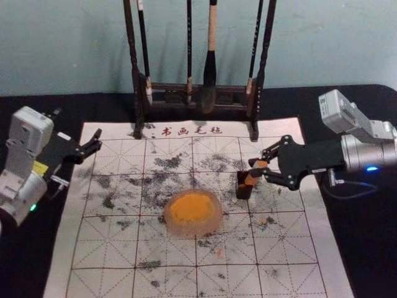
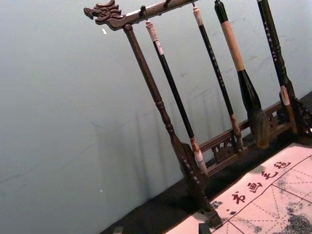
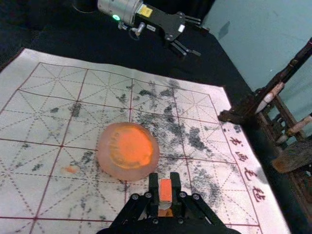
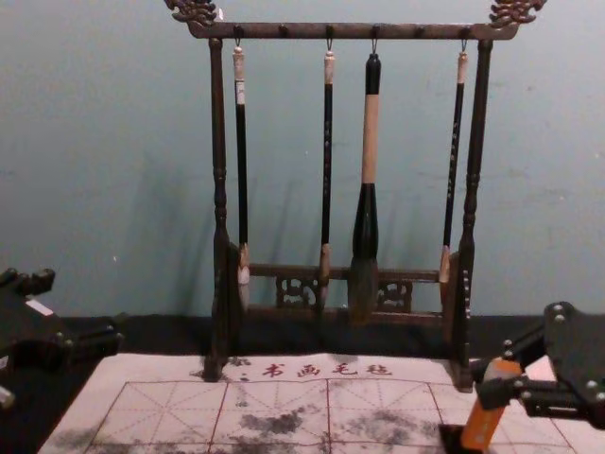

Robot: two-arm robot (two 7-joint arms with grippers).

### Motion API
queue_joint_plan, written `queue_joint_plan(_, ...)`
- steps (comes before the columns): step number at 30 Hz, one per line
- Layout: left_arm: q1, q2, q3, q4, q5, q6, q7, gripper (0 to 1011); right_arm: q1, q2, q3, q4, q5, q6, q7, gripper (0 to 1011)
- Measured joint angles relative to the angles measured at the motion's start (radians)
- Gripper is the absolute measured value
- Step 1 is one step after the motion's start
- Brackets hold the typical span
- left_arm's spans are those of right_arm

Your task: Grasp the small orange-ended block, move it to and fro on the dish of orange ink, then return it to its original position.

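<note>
My right gripper is at the right of the mat, shut on the upper part of the orange block. In the right wrist view the block sits between the fingertips of that gripper. The block leans, its lower end at a small dark holder; whether it is inside is unclear. Left of the holder lies a round dish with orange ink. My left gripper is parked at the mat's left edge, open; its fingertips also edge into its own wrist view.
A dark wooden rack with several hanging brushes stands behind the mat, its feet on the mat's back edge. The gridded mat has black ink smudges around the dish. Black cloth surrounds it.
</note>
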Motion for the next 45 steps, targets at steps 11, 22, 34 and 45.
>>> queue_joint_plan(11, 0.000, 0.000, 0.000, 0.000, 0.000, 0.000, 0.000, 1001, 0.027, -0.044, -0.003, 0.062, -0.034, -0.025, -0.009, 134)
queue_joint_plan(22, 0.000, 0.000, 0.000, 0.000, 0.000, 0.000, 0.000, 1001, 0.039, -0.068, -0.012, 0.099, -0.059, -0.042, -0.007, 134)
queue_joint_plan(34, 0.000, 0.000, 0.000, 0.000, 0.000, 0.000, 0.000, 1001, 0.038, -0.079, -0.027, 0.122, -0.096, -0.054, -0.013, 134)
queue_joint_plan(45, 0.000, 0.000, 0.000, 0.000, 0.000, 0.000, 0.000, 1001, 0.036, -0.095, -0.027, 0.141, -0.111, -0.072, -0.030, 134)
